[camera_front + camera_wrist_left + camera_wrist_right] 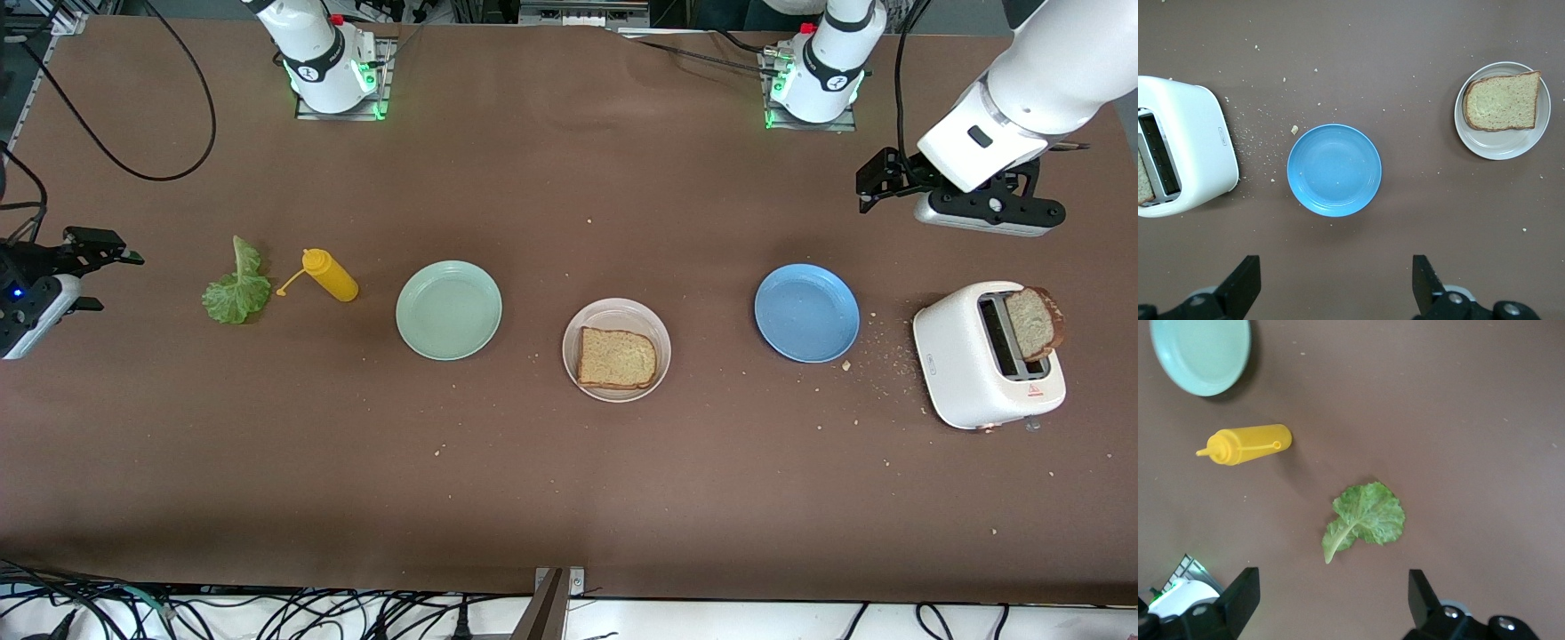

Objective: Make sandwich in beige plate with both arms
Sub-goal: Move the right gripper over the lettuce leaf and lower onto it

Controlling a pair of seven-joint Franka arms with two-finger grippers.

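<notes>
At the right arm's end of the surface the right tool [105,258] hangs in the air with its fingers spread wide and nothing between them. In its wrist view the lettuce leaf [1365,519] lies flat on the surface just ahead of the open fingers, with the yellow squeeze bottle [1248,445] on its side a little farther on and the mint-green plate [1201,353] past that.

Mid-surface, well apart from both tools, the beige plate [617,349] already carries one toast slice [618,358], so the base of the sandwich is laid and the filling looks like the step in hand. I judge the next move calls for the right tool to drop over the leaf, pinch it lightly and carry it onto that slice.

The blue plate [806,312] sits bare just ahead of the left tool [876,178], which hangs wide and empty. The white toaster [987,360] stands near it, a second toast slice [1036,322] upright in its slot, probably the left tool's pick afterwards.
</notes>
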